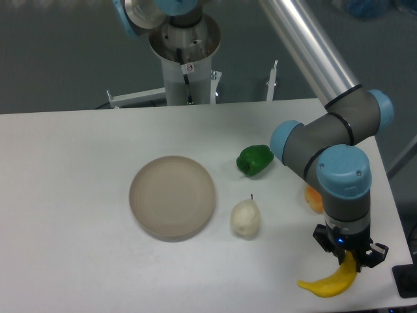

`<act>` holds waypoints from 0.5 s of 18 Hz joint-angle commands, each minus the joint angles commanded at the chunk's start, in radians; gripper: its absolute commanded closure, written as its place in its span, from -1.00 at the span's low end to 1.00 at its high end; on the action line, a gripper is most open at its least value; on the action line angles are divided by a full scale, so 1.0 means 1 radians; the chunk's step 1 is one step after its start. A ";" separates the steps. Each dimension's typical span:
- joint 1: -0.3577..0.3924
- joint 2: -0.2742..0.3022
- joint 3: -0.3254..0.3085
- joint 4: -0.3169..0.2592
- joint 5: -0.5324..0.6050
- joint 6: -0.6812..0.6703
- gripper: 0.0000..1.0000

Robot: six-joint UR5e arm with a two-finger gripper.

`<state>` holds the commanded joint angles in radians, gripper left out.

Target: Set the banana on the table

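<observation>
The gripper (350, 259) is tilted somewhat off straight down, its fingers closing around the upper end of the banana (330, 282), which is held in the air near the front right corner of the white desk (71, 195). A pale pear (245, 218) is sitting beside a round beige plate (172, 196).

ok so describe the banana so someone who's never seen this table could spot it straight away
Start at the white table and go to its near right corner, below the arm's blue-capped wrist. The banana is held in the air there, its upper end between the fingers of the gripper. It is the only long, curved, bright yellow thing; the pear is pale and rounded.
</observation>
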<state>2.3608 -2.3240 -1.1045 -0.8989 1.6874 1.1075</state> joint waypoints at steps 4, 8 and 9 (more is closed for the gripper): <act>0.000 0.000 -0.006 0.000 0.000 -0.008 0.31; 0.000 0.003 -0.005 0.000 -0.003 -0.017 0.31; 0.000 0.003 -0.005 0.000 -0.006 -0.020 0.31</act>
<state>2.3608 -2.3209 -1.1091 -0.8989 1.6813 1.0876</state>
